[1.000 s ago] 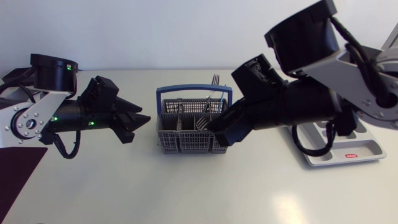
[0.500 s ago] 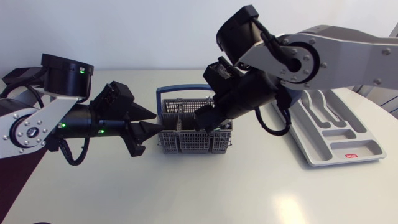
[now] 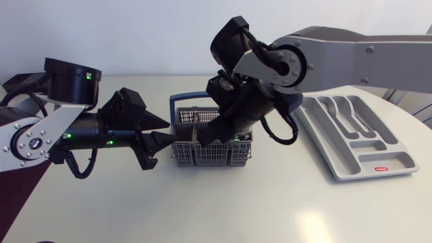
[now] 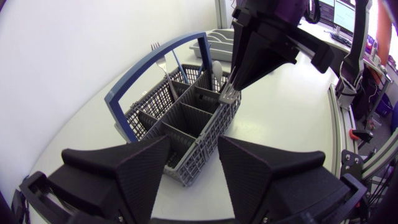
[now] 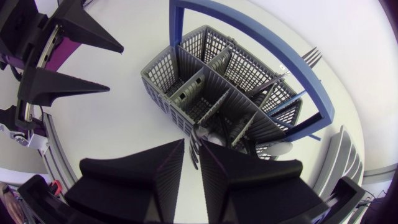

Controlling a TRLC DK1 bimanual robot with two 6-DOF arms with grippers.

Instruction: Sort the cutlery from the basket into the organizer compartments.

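Note:
The grey cutlery basket with its blue handle stands mid-table. My right gripper reaches down over its front compartments. In the right wrist view the right gripper has its fingers nearly together on a fork. From the left wrist view the fork head shows just under the right gripper at the basket rim. My left gripper stands open beside the basket's left end, holding nothing. Another fork and a spoon stand in the far compartments.
The grey organizer tray with its long compartments lies to the right of the basket, under my right arm's reach. Bare white table runs along the front edge.
My right arm swung left over the basket, uncovering the organizer, and its fingers closed on the fork. My left gripper moved closer to the basket's left end, then held still.

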